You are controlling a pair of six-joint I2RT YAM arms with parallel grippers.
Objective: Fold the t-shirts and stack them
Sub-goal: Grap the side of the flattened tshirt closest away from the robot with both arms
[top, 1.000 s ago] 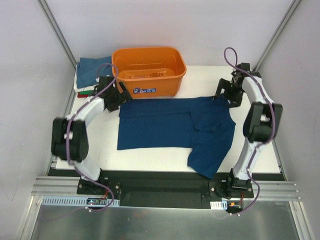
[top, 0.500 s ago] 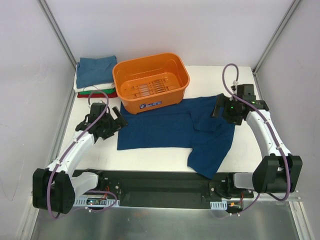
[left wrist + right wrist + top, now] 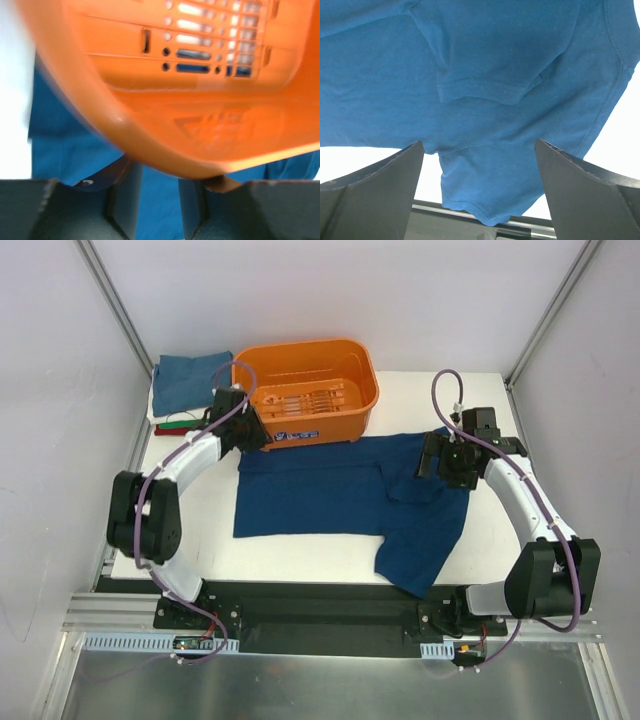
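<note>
A dark blue t-shirt (image 3: 320,490) lies spread on the white table, one side folded over and hanging toward the front edge. It also shows in the right wrist view (image 3: 495,65) and under the basket in the left wrist view (image 3: 70,135). My left gripper (image 3: 248,428) sits at the front left corner of the orange basket (image 3: 340,425). Its jaws (image 3: 160,200) are narrowed, and the blurred basket rim (image 3: 200,115) crosses its fingertips; a pinch is not clear. My right gripper (image 3: 447,462) hovers wide open (image 3: 480,190) over the shirt's right part, holding nothing.
Folded t-shirts are stacked at the back left, a teal-blue one (image 3: 190,380) on top with white, green and red edges (image 3: 185,424) below. The basket stands at the back centre, touching the shirt's far edge. Metal frame posts rise at both back corners.
My left arm moved slightly closer to the basket's corner and its jaws narrowed. The basket shifted back. The right gripper moved toward the front of the table, still open.
</note>
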